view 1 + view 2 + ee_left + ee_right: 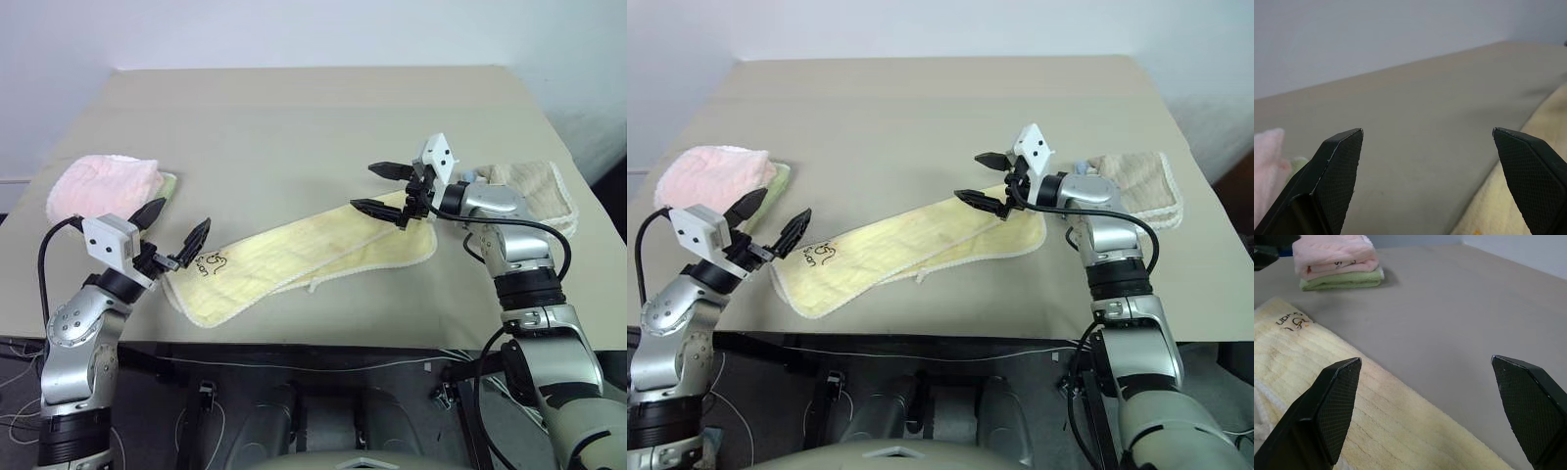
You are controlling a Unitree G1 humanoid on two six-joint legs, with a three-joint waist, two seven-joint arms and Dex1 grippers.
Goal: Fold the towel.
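Hovered wide open and empty: left gripper (pixel 179 235) just beside the towel (pixel 294 257)'s logo end, likely ready to pinch. Same with the right gripper (pixel 382 188), above the opposite end, nothing held.

The towel (pixel 304 257) is a long, pale yellow terry strip with fine ribbing and a lighter stitched border along its edges. It lies flat on the table (pixel 294 127), stretched slantwise across the near half: its left end sits close to the near edge, toward the near left corner, and its right end lies further in, toward the right edge. It appears folded once lengthwise, an upper layer lying slightly askew over a lower one, so that a strip of the lower border shows along the near side. A small dark printed logo (pixel 212 262) marks the top face near the left end.
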